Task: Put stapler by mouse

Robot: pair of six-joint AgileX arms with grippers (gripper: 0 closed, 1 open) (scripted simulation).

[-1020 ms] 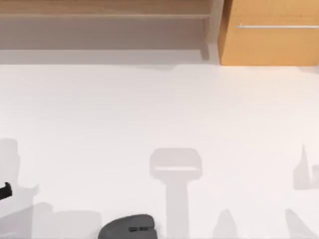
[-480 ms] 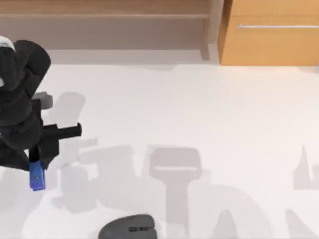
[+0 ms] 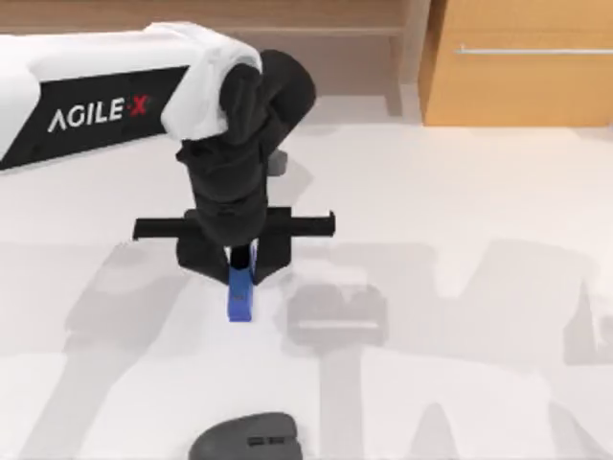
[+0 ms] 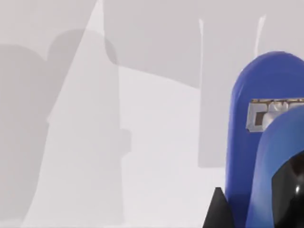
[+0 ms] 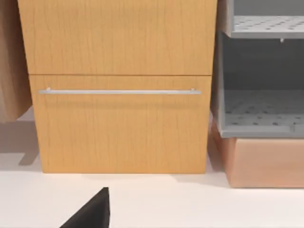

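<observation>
"AGILEX" lettering on left arm, left end effector (image 3: 240, 273) gripping stapler (image 3: 239, 295), mouse (image 3: 247, 439) well apart

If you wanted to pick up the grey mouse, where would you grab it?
Probably across its narrow width, coming straight down from above. The mouse lies flat at the table's near edge, domed and rounded, so its two long sides give fingers the flattest places to pinch. The left gripper is busy: it holds the blue stapler farther back, apart from the mouse.
</observation>
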